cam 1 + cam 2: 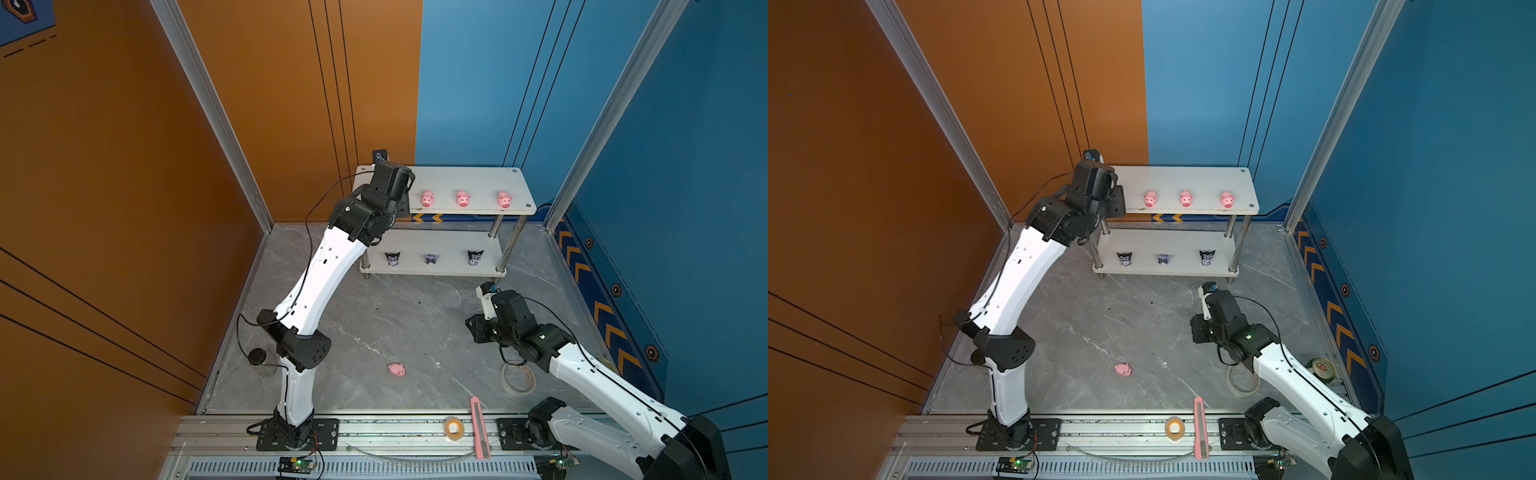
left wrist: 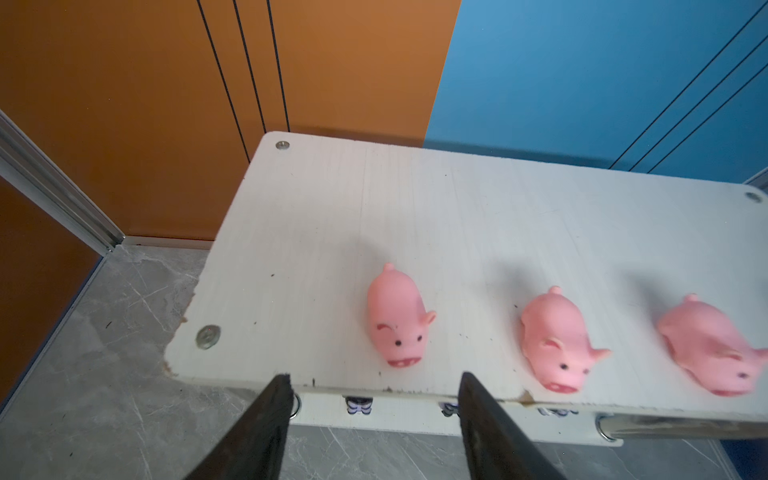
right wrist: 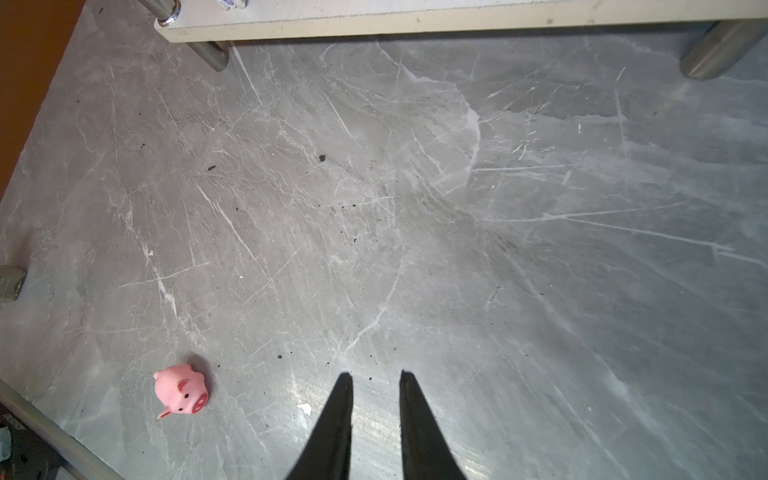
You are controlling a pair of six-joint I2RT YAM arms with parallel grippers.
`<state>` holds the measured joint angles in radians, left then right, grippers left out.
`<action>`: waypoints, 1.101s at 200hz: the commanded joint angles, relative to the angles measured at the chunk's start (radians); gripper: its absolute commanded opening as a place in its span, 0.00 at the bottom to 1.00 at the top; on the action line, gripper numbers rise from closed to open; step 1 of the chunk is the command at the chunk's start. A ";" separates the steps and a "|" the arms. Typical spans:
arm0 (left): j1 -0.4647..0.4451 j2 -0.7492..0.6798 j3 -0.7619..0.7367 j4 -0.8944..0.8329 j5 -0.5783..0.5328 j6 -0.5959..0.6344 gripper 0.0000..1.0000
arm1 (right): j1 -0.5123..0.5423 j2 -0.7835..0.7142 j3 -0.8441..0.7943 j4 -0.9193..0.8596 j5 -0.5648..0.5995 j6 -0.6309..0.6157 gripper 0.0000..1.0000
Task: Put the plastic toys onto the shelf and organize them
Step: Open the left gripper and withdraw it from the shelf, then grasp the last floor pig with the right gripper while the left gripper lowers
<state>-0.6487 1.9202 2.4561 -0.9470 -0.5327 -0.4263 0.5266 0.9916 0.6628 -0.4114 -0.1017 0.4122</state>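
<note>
Call the floor [image 1: 374,299] a dial in both top views, twelve at the back wall, and start at the near edge. Down at five, on the front rail [image 1: 374,432], a tape roll [image 1: 454,428] and the knife [image 1: 478,428] lie just beside each other, the knife at three of the roll. At six, one pig [image 1: 397,369] sits alone on the floor, well apart from both arms (the right wrist view catches this pig [image 3: 180,390] too, clear of the fingers). Over at four, a tape ring [image 1: 517,379] lies flat, partly under the right arm. Up between two and three, the right gripper [image 3: 376,374] hangs over bare floor just in front of the shelf [image 1: 469,211]. Its fingers [image 3: 332,415] are parted by a narrow gap, nothing between them. Now the shelf itself, at twelve to one against the back wall. The lower board [image 1: 415,241] carries three figurines [image 1: 432,259] in a spaced row along its front edge. The top board [image 1: 478,178] has four pigs [image 1: 463,198] in a row, snouts towards six. And at the nine end of that top board, the left gripper [image 2: 376,376] has its fingers [image 2: 270,415] spread wide and empty. Its tips are by the board's front edge, and the nearest pig [image 2: 397,320] is just beyond the gap, not touching.
</note>
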 commanded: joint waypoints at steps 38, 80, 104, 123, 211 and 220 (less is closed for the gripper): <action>-0.131 -0.397 -0.475 0.082 -0.173 0.025 0.67 | 0.152 -0.022 0.042 -0.047 0.032 0.011 0.23; -0.186 -0.800 -1.073 0.213 -0.183 -0.138 0.43 | 0.440 0.006 0.036 -0.057 0.059 -0.036 0.16; -0.195 -0.914 -1.281 0.212 -0.150 -0.226 0.41 | 0.580 0.045 -0.002 -0.003 0.073 -0.011 0.15; -0.195 -0.939 -1.410 0.211 -0.113 -0.280 0.46 | 0.674 0.119 0.002 0.037 0.097 0.015 0.15; -0.180 -0.949 -1.766 0.355 0.026 -0.404 0.55 | 0.761 0.480 0.134 0.170 0.178 -0.029 0.58; -0.172 -0.961 -1.779 0.356 0.028 -0.404 0.55 | 0.752 0.503 0.150 0.171 0.189 -0.044 0.63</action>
<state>-0.8322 0.9958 0.7082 -0.6369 -0.5304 -0.7979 1.2903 1.4475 0.7475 -0.2874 0.0422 0.4122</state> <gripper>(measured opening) 0.543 0.585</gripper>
